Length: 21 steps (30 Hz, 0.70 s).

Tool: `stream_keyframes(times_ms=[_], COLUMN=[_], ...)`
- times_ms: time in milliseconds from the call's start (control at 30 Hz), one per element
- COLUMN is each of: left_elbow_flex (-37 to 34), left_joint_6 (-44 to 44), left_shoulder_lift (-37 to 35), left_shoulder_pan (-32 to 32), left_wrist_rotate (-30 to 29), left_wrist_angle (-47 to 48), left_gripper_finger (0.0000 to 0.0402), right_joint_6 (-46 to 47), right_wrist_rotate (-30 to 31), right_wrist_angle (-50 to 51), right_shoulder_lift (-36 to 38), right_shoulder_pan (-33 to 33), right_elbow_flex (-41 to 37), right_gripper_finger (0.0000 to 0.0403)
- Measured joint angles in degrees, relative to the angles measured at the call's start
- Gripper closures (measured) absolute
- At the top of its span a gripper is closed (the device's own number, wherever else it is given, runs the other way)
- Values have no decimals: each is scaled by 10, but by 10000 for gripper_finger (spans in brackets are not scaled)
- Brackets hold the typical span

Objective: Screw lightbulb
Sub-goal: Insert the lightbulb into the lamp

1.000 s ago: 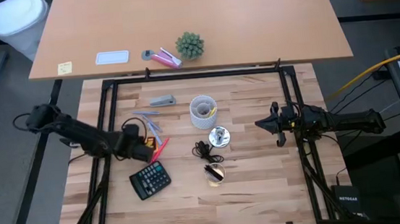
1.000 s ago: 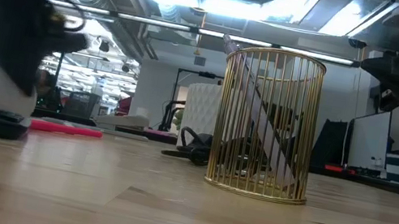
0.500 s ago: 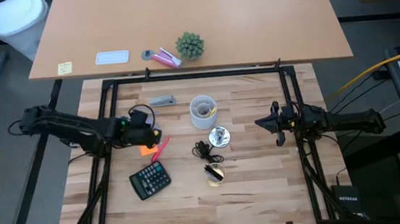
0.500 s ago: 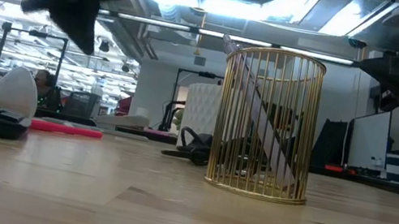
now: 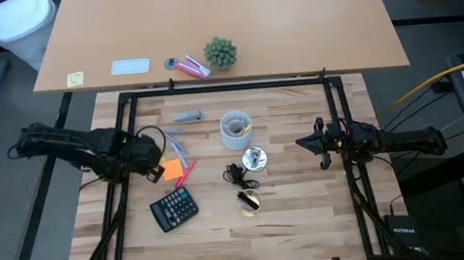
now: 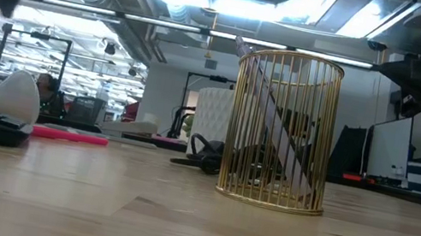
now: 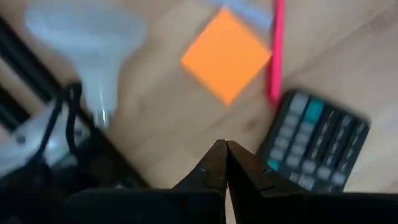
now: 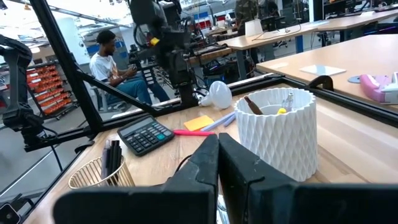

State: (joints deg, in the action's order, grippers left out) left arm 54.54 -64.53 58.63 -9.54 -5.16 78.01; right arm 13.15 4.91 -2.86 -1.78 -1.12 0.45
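Note:
The white lightbulb (image 7: 93,43) lies on its side on the wooden table, next to the orange sticky note (image 7: 227,56). It also shows in the low view (image 6: 10,96) and the right wrist view (image 8: 219,93). My left gripper (image 7: 221,151) is shut and empty, raised above the table's left part (image 5: 145,154), apart from the bulb. The round silver socket (image 5: 254,158) with its black cord (image 5: 234,173) lies at mid-table. My right gripper (image 8: 217,146) is shut and empty, held above the table's right part (image 5: 305,143).
A black calculator (image 5: 174,208) lies near the bulb. A gold wire cup (image 6: 280,130) and a white ribbed cup (image 8: 277,130) with pens stand around the socket. A pink pen (image 7: 277,50) lies by the note. The black frame rail (image 5: 123,139) runs along the table's left edge.
My left gripper has risen from the bulb beside the calculator and drawn back toward the table's left edge. The bulb has stayed lying on the table, now uncovered.

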Motion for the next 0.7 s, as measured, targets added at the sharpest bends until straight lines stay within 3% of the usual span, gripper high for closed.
stream_keyframes(times_ms=[167, 367, 533, 700], left_elbow_flex=[-20, -54, -90, -102], left_joint_6=[-2, -37, -38, -41], left_shoulder_lift=[3, 3, 3, 11], left_shoulder_pan=[3, 22, 37, 60], left_wrist_rotate=[15, 7, -58, -100], left_wrist_angle=[15, 28, 8, -1], left_gripper_finger=[373, 296, 243, 225], right_joint_6=[0, 0, 0, 0], right_wrist_rotate=[0, 0, 0, 0], right_wrist_angle=[0, 2, 4, 4], right_shoulder_lift=[0, 0, 0, 0], right_shoulder_pan=[0, 0, 0, 0], right_elbow_flex=[0, 0, 0, 0], right_gripper_finger=[391, 391, 391, 391])
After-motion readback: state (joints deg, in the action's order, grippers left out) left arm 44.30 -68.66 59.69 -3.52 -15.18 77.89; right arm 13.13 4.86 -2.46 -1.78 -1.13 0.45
